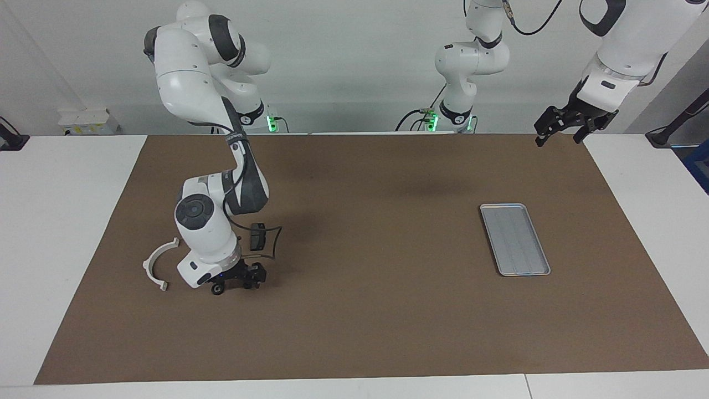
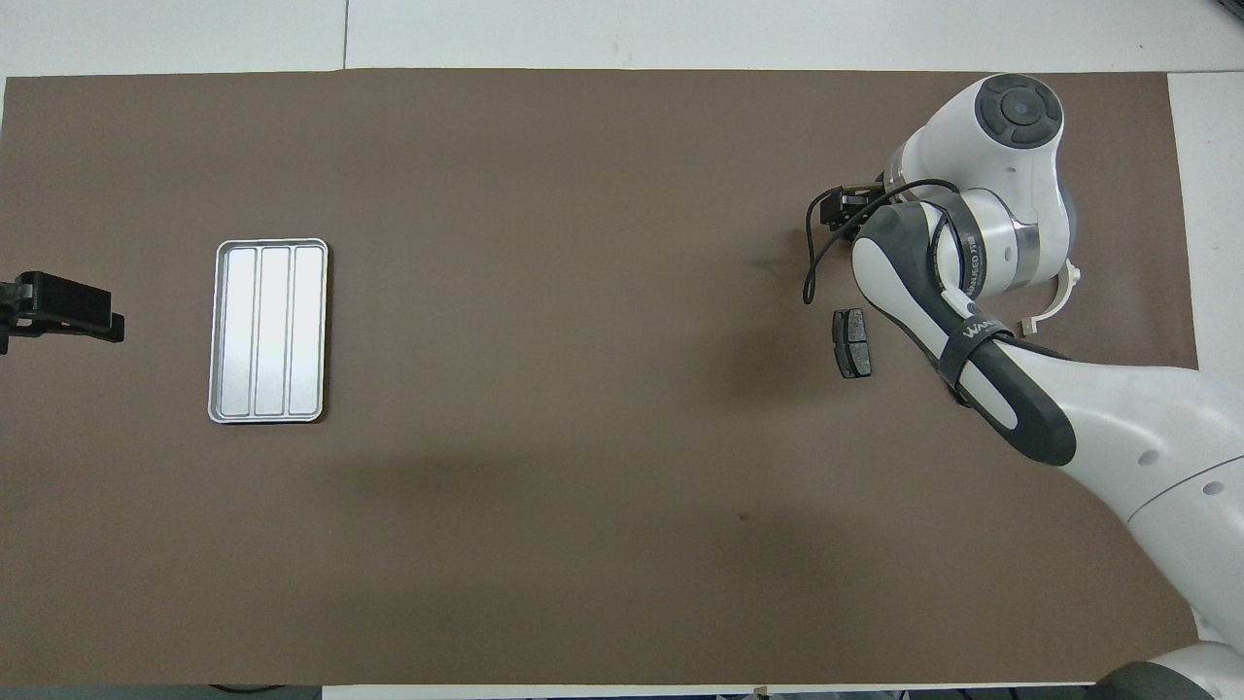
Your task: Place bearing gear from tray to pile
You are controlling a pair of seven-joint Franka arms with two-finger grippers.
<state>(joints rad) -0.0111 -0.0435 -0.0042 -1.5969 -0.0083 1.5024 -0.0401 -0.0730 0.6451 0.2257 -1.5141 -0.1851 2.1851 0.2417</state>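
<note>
The silver tray (image 1: pixel 514 239) lies empty toward the left arm's end of the table, also in the overhead view (image 2: pixel 269 331). The pile is toward the right arm's end: a white half-ring bracket (image 1: pixel 158 263) and one dark brake pad (image 1: pixel 257 236), which also shows in the overhead view (image 2: pixel 852 342). My right gripper (image 1: pixel 238 280) is low over the mat between the bracket and the pad, a little farther from the robots. A small dark round part (image 1: pixel 217 288), perhaps the bearing gear, sits at its tips. My left gripper (image 1: pixel 560 133) waits raised and open over the middle of the mat's short edge.
The brown mat (image 1: pixel 360 310) covers most of the white table. The right arm's forearm and a looping black cable (image 1: pixel 272 244) hang over the pile and hide part of the bracket in the overhead view (image 2: pixel 1054 303).
</note>
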